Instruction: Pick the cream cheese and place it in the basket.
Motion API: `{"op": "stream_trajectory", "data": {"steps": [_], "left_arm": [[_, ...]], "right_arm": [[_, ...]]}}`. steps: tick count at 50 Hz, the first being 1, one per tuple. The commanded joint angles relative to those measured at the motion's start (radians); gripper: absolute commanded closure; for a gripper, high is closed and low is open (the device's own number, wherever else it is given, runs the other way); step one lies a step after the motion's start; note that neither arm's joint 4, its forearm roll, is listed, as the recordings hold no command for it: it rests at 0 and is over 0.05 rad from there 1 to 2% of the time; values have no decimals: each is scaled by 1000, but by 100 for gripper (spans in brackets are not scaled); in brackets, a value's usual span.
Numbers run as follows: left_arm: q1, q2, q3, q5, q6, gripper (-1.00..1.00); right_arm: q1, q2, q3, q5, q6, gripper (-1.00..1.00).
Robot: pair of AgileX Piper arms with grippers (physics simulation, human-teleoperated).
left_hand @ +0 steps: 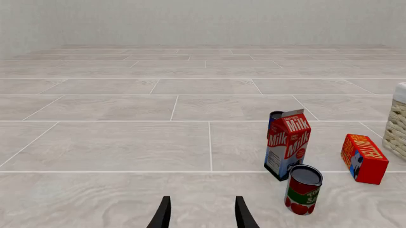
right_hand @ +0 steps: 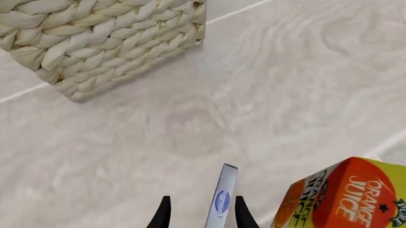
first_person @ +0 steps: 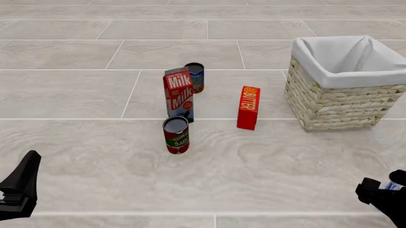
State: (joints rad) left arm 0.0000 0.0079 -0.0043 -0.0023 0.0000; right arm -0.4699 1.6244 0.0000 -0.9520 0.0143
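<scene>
The cream cheese point(right_hand: 223, 197), a thin pale blue-and-white packet seen edge-on, stands between the fingers of my right gripper point(right_hand: 202, 200), nearer one finger and with a gap to the other. That gripper is open. In the front view the packet point(first_person: 391, 185) peeks out at the right gripper point(first_person: 379, 192), low at the right edge. The wicker basket point(first_person: 330, 102) with its white lining stands farther forward on the right, and its woven corner point(right_hand: 95, 42) shows ahead of the right gripper. My left gripper point(left_hand: 202, 202) is open and empty, low at the left point(first_person: 22, 187).
A milk carton point(first_person: 179, 94), a tomato can point(first_person: 176, 135), a second can point(first_person: 195, 77) behind the carton and a red butter box point(first_person: 248, 107) stand mid-floor, left of the basket. An orange juice carton point(right_hand: 345, 194) stands right beside the right gripper.
</scene>
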Motion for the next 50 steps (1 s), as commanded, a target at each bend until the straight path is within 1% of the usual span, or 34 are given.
{"op": "stream_trajectory", "data": {"steps": [1, 6, 7, 10, 14, 24, 33, 34, 39, 45, 46, 50], "left_arm": [[0, 0, 0, 0, 0, -100], [0, 0, 0, 0, 0, -100], [0, 0, 0, 0, 0, -100], [0, 0, 0, 0, 0, -100], [0, 0, 0, 0, 0, -100], [0, 0, 0, 0, 0, -100], [0, 0, 0, 0, 0, -100], [0, 0, 0, 0, 0, -100], [0, 0, 0, 0, 0, -100], [0, 0, 0, 0, 0, -100], [0, 0, 0, 0, 0, -100], [0, 0, 0, 0, 0, -100]], "right_arm": [[-6, 79, 0, -70, -11, -100], [-12, 85, 0, -76, -17, -100], [-15, 88, 0, -82, -27, -100], [-20, 141, 0, -129, -28, -100], [-20, 167, 0, -152, -31, -100], [-21, 167, 0, -151, -37, -100], [-21, 124, 0, -120, -45, -100], [-20, 117, 0, -113, -42, 100], [-20, 38, 0, -51, -60, 100], [-21, 34, 0, -45, -58, 100], [-19, 57, 0, -67, -57, 100], [-18, 30, 0, -43, -56, 100]]}}
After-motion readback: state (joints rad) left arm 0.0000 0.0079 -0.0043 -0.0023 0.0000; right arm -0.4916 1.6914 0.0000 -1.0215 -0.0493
